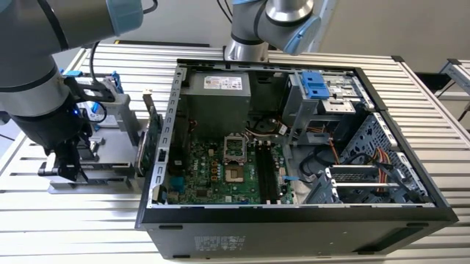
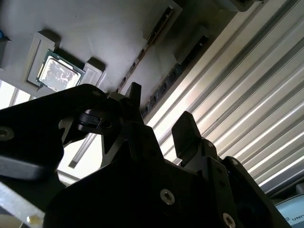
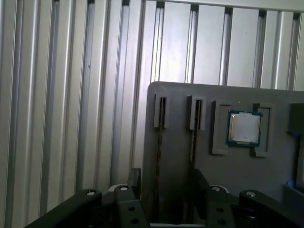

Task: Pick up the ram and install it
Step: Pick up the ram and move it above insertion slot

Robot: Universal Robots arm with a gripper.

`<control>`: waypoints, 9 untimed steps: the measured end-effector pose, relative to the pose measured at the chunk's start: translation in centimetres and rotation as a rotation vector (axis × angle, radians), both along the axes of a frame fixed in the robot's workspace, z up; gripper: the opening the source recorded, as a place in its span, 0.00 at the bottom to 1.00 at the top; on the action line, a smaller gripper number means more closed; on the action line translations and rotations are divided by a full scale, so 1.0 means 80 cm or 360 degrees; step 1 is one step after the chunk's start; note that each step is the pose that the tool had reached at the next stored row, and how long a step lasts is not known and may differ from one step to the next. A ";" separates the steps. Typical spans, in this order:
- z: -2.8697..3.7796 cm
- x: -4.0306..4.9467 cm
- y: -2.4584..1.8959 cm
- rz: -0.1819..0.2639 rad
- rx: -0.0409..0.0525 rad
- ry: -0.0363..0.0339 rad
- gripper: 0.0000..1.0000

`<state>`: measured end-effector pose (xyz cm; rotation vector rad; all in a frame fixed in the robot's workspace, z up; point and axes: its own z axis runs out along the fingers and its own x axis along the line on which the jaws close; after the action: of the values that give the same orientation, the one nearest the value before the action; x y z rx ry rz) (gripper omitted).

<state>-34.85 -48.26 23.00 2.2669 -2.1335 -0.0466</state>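
Ribbed metal table (image 3: 71, 95) lies under your gripper (image 3: 166, 178), fingers spread over the ram (image 3: 159, 142) standing in its gray holder (image 3: 178, 142)

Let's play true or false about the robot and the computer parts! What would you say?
1. The fingers are open and hold nothing. True.
2. The ram lies flat on the table. False: it stands on its edge in a slot of the grey tray.
3. A square chip sits in a pocket of the grey tray. True.
4. The computer case has its side cover on. False: it is open, and the green board inside shows.
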 end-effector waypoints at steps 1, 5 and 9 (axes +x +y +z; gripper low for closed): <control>-0.0008 0.000 0.0000 0.0000 0.0000 0.0000 1.00; -0.0042 0.000 0.0000 0.0000 0.0000 0.0000 1.00; -0.0077 0.000 0.0000 -0.0001 0.0000 0.0000 1.00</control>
<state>-34.85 -48.26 22.38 2.2664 -2.1341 -0.0466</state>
